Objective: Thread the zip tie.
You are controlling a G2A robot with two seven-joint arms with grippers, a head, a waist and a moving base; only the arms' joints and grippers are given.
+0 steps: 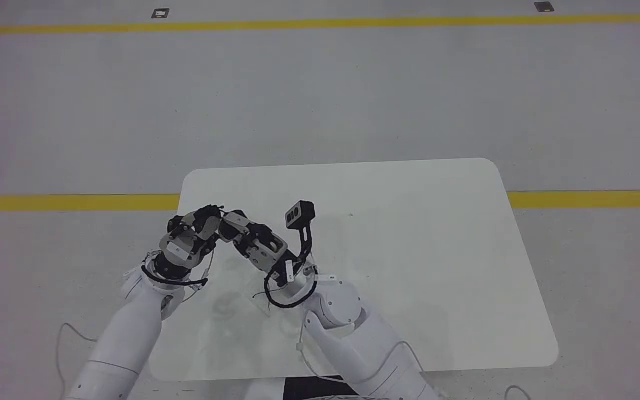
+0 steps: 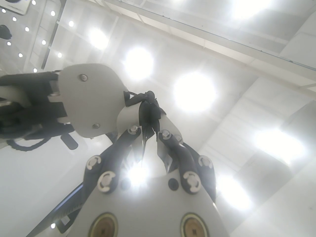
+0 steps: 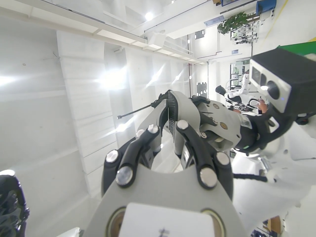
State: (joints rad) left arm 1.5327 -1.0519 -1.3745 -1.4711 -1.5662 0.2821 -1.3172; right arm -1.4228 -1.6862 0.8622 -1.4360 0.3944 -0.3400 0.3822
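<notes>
Above the white tabletop (image 1: 430, 250) the two tools meet tip to tip. The right tool (image 3: 167, 104), pinched shut, holds the thin black plastic zip tie (image 3: 135, 111), its free end pointing away from the left tool (image 2: 148, 114), likewise clamped on it.

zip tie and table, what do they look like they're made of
zip tie: thin black strip, matte, jutting straight from the right claw; likely stiff nylon-type plastic, though the look alone can't confirm it. table: smooth white top, rounded corners, dull sheen; maybe laminate or painted board.
</notes>
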